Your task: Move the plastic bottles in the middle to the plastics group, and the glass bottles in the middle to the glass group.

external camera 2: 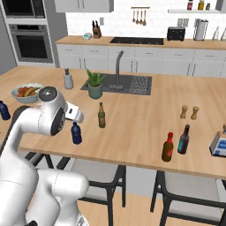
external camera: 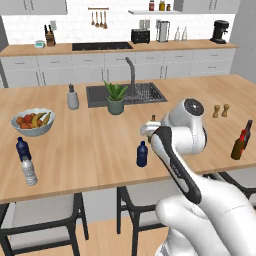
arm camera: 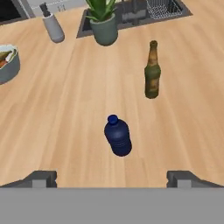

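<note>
Two yellowish, unreadable labels wrap the olive-green bottle (arm camera: pixel 152 72); the claw (arm camera: pixel 112 178) gapes wide, empty.

Dark grey sink (external camera: pixel 145 93): green potted plant (external camera: pixel 116 97) at its front edge; grey soap dispenser (external camera: pixel 73 98) left; fruit bowl (external camera: pixel 33 121) farther left; two tan pepper mills (external camera: pixel 220 110) right.

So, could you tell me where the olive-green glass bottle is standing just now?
The olive-green glass bottle stands upright mid-counter, in front of the potted plant, just beyond and right of the dark blue plastic bottle in the right base view.
</note>
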Tool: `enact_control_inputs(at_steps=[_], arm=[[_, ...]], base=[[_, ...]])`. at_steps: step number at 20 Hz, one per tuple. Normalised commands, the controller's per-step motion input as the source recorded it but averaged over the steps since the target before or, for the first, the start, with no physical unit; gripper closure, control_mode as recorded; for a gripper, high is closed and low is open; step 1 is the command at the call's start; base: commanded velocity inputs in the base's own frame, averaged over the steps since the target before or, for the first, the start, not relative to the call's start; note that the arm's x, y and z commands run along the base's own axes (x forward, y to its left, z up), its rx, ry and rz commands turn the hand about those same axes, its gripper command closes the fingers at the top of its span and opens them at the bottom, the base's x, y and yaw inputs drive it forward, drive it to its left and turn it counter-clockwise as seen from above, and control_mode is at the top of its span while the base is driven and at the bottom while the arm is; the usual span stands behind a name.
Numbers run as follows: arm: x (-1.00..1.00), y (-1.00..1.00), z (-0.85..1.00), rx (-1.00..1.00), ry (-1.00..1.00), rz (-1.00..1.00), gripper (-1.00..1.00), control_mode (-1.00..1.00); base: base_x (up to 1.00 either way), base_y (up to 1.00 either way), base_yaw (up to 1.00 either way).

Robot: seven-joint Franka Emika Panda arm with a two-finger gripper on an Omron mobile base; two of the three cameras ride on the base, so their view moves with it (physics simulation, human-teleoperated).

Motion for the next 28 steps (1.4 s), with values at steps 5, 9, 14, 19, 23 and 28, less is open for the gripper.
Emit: enact_control_inputs(at_steps=[5,9,14,19,23,28], arm=[[0.2,0.18,-0.05,0.05,0.25,0.0,-1.0,-1.0],[0.2,0.06,-0.17,-0.04,0.16,0.0,-1.0,-1.0],[0.28,0.0,-0.28,-0.04,0.0,0.0,-1.0,-1.0],[0.24,0.01,-0.4,0.0,0.01,0.0,-1.0,-1.0],[0.26,0.0,-0.38,-0.03,0.03,0.0,-1.0,-1.0],[0.31,0.04,-0.32,-0.15,0.09,0.0,-1.0,-1.0]], base=[[0.0,0.0,0.0],[0.0,0.0,0.0],[0.0,0.0,0.0],[0.0,0.0,0.0],[0.0,0.0,0.0],[0.0,0.0,0.0]])
